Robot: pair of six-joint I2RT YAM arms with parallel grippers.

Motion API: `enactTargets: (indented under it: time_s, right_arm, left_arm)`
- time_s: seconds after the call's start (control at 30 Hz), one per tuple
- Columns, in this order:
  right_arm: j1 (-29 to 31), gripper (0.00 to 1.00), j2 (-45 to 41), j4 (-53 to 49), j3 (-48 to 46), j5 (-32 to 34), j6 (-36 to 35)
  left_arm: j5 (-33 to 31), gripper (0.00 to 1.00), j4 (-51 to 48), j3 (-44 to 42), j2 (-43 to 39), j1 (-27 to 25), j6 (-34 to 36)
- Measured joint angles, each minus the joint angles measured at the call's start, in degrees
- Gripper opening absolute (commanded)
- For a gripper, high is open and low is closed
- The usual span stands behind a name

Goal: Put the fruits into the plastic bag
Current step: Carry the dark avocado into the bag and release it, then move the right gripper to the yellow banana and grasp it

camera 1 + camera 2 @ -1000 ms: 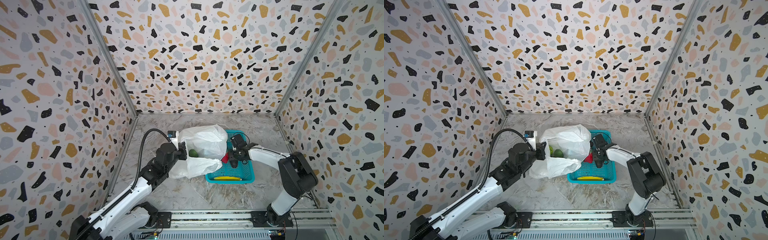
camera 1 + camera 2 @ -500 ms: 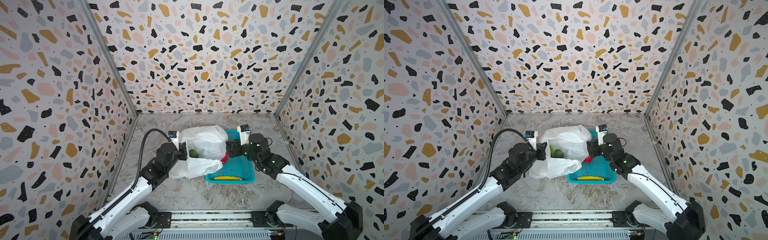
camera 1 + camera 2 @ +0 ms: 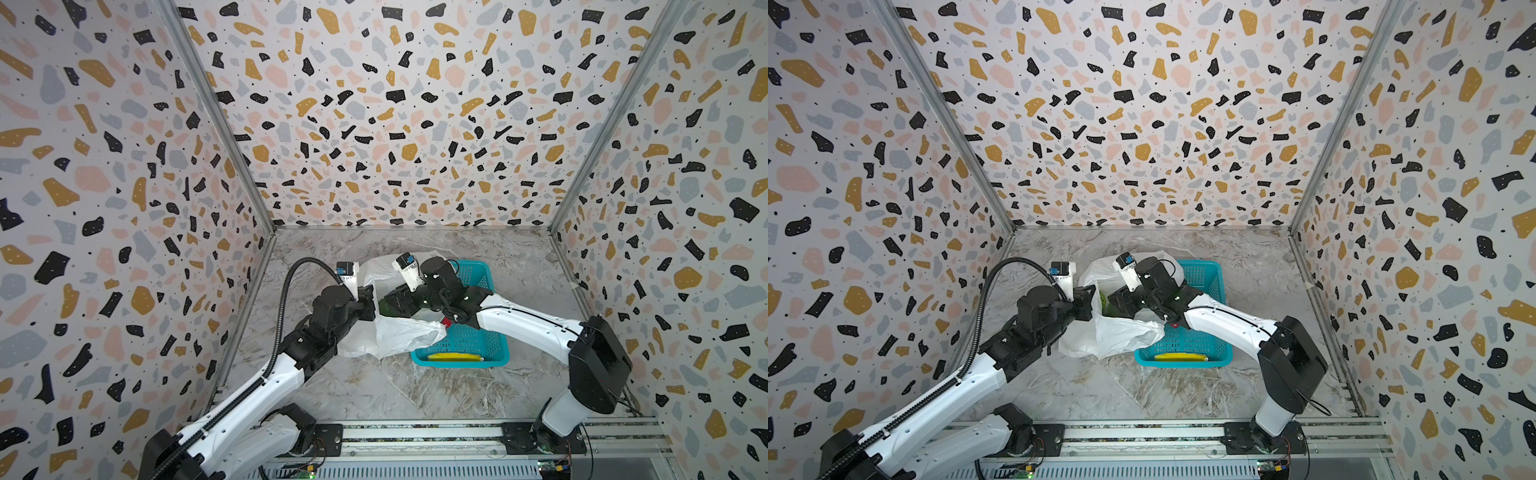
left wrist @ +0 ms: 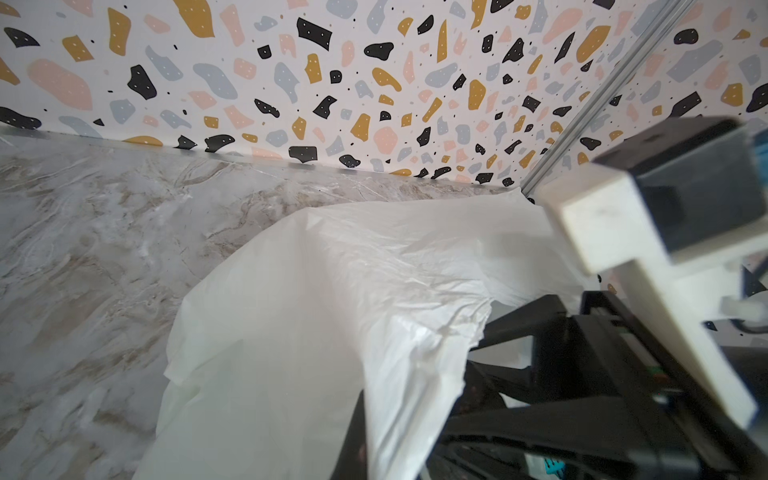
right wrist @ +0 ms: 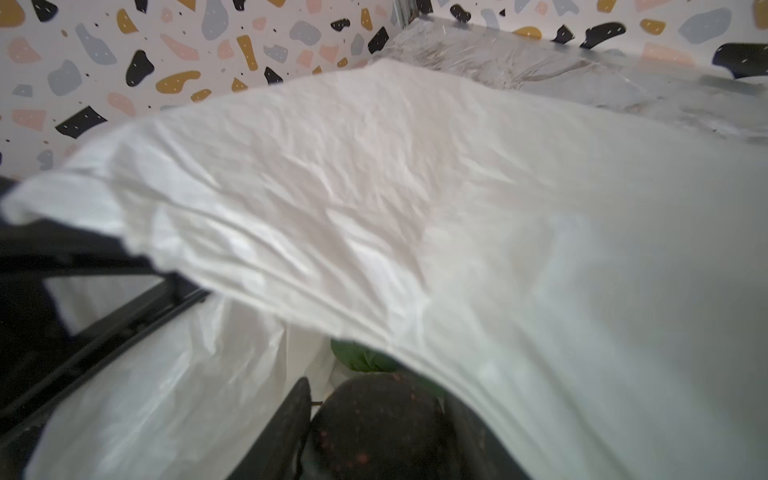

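Both top views showed my crinkly white plastic bag [image 3: 399,336] on the bench, its rim pinched by the shut left pincer [image 3: 368,301]. My right pincer [image 3: 392,301], half-open around a dark speckled green fruit [image 5: 374,419], sat at the mouth; next I'd release inside.

I see the plastic bag [image 3: 405,334], white, thin and crinkled, lying mouth-open on the marble surface, its lower fold draped over the basket's left rim. A dark green fruit [image 5: 376,428] sits at its mouth. The yellow banana [image 3: 455,357] lies flat along the basket's front edge; a red fruit [image 3: 446,322] is partly hidden there.
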Motion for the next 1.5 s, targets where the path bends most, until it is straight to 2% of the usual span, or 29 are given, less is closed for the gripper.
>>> enactTargets:
  time_s: [0.1,0.27,0.43,0.6,0.7,0.77,0.87,1.0,1.27,1.5]
  right_arm:
    - [0.1,0.76,0.8,-0.1,0.1,-0.2,0.0]
    - [-0.1,0.81,-3.8,0.3,-2.5,1.4,-1.1]
    - [-3.2,0.81,-17.8,-1.2,-8.9,3.3,-1.4]
    - [-12.4,0.81,-35.3,-4.3,-17.3,5.7,1.1]
    - [-16.4,0.81,-41.7,-8.8,-21.3,6.5,3.0]
    - [-17.4,0.81,-42.7,-12.2,-23.1,6.2,3.6]
    - [-17.6,0.8,-40.9,-17.4,-24.9,3.8,4.2]
    - [-16.3,0.79,-33.4,-22.7,-26.8,0.7,4.8]
    - [-8.6,0.82,-20.5,-29.6,-25.4,0.8,2.9]
    - [-6.5,0.82,-11.0,-32.8,-19.4,4.0,0.3]
  left_arm:
    - [0.0,0.0,0.0,-0.5,-0.6,0.0,-0.7]
    - [-0.1,0.0,-0.1,-0.6,-0.7,0.0,-0.9]
    - [-0.2,0.0,-0.1,-0.6,-0.7,0.0,-0.9]
    - [-0.4,0.0,-0.1,-0.7,-0.9,0.0,-0.9]
    - [-0.6,0.0,-0.1,-0.9,-0.9,0.0,-1.1]
    - [-0.7,0.0,-0.1,-1.0,-0.9,0.0,-1.1]
    - [-0.8,0.0,-0.1,-1.0,-0.9,0.0,-1.1]
    - [-1.2,0.0,-0.1,-1.0,-0.9,0.0,-1.2]
    - [-1.6,0.0,-0.1,-1.1,-1.0,0.0,-1.3]
    - [-1.7,0.0,-0.1,-1.1,-1.4,0.0,-1.2]
